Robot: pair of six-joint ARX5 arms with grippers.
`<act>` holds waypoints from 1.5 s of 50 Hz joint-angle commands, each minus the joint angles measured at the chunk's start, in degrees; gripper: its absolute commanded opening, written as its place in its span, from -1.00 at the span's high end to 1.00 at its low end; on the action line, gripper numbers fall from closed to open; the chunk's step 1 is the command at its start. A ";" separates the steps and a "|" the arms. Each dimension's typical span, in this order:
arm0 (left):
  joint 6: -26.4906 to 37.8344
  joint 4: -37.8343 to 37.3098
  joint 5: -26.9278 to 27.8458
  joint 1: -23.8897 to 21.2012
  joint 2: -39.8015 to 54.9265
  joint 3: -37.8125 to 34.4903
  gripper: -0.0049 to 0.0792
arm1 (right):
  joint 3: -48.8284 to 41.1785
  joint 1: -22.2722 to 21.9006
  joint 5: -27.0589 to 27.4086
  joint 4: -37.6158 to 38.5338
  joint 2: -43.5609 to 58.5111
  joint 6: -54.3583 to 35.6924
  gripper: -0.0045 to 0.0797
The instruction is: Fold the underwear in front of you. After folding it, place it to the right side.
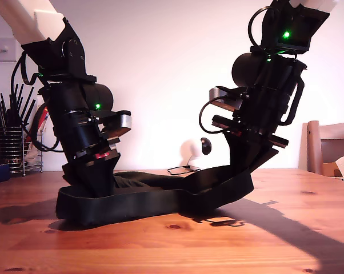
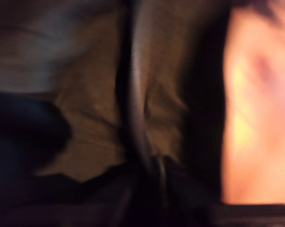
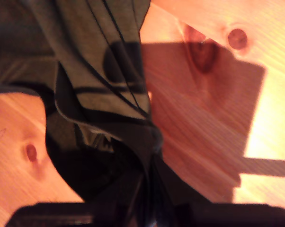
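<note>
Jaws of my first gripper [image 1: 91, 178] and second gripper [image 1: 247, 165] both clamped on the underwear [image 1: 155, 197].

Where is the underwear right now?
The underwear is stretched across the wooden table in the middle of the exterior view, one end held off the wood, below both robot arms.

Dark olive underwear [image 1: 155, 200] — orange-brown table [image 1: 275, 240]

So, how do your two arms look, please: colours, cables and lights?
Both arms are black and blocky, each with a round black motor housing, a small silver camera block and looping black cables. Green lights glow on each, and white upper links show at the top. The jaws are black wedges.
</note>
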 commanded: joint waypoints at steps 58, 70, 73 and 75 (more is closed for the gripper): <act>-1.73 -14.23 -25.27 -29.57 -6.78 0.07 0.94 | 8.61 -9.99 -9.70 -14.93 -0.94 -2.49 0.43; -4.96 -12.15 -25.31 -32.22 -6.71 0.07 0.68 | 8.63 -10.19 -13.51 -14.91 -0.94 -3.10 0.43; -5.25 -12.13 -25.40 -31.32 -6.71 0.07 0.26 | 8.61 -10.16 -13.55 -15.04 -0.94 -3.10 0.43; -5.51 -12.13 -25.75 -30.25 -6.71 0.07 -0.04 | 8.61 -10.16 -13.55 -15.08 -0.94 -3.10 0.43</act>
